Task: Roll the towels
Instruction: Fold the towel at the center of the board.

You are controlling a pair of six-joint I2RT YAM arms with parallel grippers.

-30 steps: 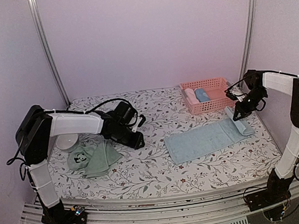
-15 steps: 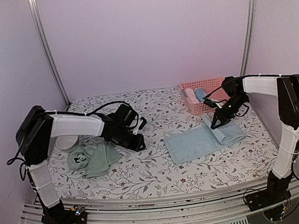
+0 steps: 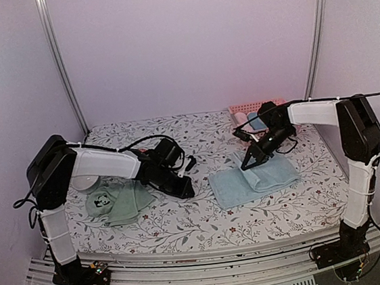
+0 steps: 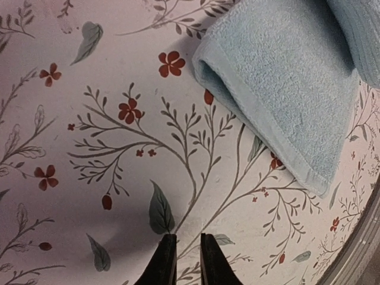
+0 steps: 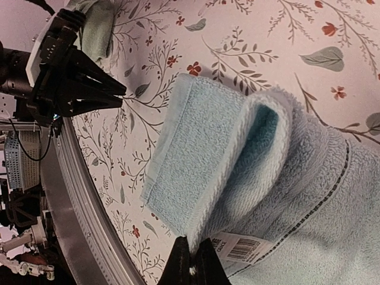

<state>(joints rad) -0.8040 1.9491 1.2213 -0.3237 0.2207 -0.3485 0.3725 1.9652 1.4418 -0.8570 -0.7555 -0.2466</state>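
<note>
A light blue towel (image 3: 265, 179) lies on the flowered table, its right end folded back over itself towards the left. My right gripper (image 3: 247, 165) is shut on that folded edge and holds it just above the towel's middle; in the right wrist view the gripper (image 5: 193, 256) pinches the white-edged hem beside the barcode label (image 5: 240, 248). My left gripper (image 3: 190, 191) sits low over the table just left of the towel's near-left corner. In the left wrist view its jaws (image 4: 184, 252) stand nearly together and empty, with the towel corner (image 4: 279, 77) ahead.
A crumpled green towel (image 3: 118, 201) with a panda patch lies at the left, beside a white bowl (image 3: 84, 181). A pink basket (image 3: 258, 108) holding rolled towels stands at the back right, partly hidden by my right arm. The metal rail (image 5: 71, 202) marks the table's near edge.
My right gripper has carried the towel's right end leftwards over the towel, folding it. My left gripper has slid right, towards the towel's left corner.
</note>
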